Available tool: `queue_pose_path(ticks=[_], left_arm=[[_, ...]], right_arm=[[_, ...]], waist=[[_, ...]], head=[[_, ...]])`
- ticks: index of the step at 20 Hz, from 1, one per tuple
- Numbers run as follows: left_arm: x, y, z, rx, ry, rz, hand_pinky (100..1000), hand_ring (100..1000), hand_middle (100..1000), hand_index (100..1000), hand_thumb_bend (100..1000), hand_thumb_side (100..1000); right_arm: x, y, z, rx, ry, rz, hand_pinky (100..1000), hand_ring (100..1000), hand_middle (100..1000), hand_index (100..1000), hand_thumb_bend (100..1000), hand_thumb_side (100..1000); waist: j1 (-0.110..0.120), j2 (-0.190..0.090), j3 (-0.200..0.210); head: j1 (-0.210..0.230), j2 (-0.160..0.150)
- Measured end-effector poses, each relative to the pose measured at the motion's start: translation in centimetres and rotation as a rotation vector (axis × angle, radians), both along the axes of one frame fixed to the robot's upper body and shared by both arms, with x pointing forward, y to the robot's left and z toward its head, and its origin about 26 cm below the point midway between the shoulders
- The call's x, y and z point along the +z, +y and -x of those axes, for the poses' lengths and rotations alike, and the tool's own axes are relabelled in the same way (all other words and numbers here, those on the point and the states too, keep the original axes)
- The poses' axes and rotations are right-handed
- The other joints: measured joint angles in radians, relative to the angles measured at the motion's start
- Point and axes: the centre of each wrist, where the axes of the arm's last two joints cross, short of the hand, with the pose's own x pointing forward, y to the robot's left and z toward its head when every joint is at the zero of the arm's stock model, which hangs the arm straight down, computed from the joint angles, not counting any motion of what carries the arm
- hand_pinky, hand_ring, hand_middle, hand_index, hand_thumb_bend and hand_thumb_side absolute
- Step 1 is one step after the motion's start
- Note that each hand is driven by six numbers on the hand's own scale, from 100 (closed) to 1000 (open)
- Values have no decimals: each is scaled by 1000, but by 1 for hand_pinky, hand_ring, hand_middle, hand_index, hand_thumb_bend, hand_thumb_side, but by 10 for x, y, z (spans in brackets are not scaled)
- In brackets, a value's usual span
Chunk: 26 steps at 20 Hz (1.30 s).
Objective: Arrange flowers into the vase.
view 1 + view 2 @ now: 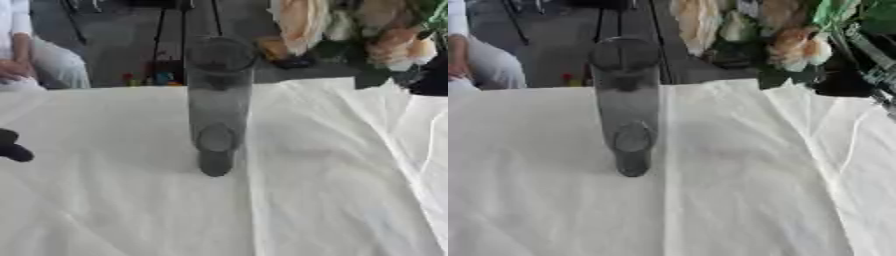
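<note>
I see tall grey vase point(216, 105) upright mid-desk, near far edge, on white cloth point(306, 190). Flowers point(785, 35), peach and cream, raised above far right corner. My right hand point(877, 75) at stems, grip unclear. Left hand point(12, 147) dark at left edge, fingers unreadable.

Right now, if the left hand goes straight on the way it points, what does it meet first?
Only the tip of the left hand shows at the left edge, seemingly aimed right. Past bare tablecloth, probably the vase near its base; depth unclear.
</note>
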Motion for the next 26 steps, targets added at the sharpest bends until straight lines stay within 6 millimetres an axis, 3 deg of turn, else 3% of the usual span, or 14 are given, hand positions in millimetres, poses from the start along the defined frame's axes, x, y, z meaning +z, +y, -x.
queue_pose_path(ticks=[5, 13, 26], left_arm=[[-1, -1, 0, -5, 7, -6, 518, 618, 633, 816, 100, 1000], [-3, 0, 1, -7, 16, -17, 518, 618, 633, 816, 100, 1000], [-3, 1, 1, -14, 21, -28, 518, 618, 630, 816, 100, 1000]], right_arm=[[25, 17, 3, 50, -20, -129, 341, 292, 100, 153, 100, 106], [60, 32, 7, 162, -46, -347, 347, 287, 100, 153, 100, 100], [86, 43, 6, 295, -71, -678, 329, 259, 100, 156, 100, 100]], waist=[[-18, -4, 12], [-40, -14, 31], [-54, -24, 48]], head=[[0, 8], [3, 14], [2, 18]])
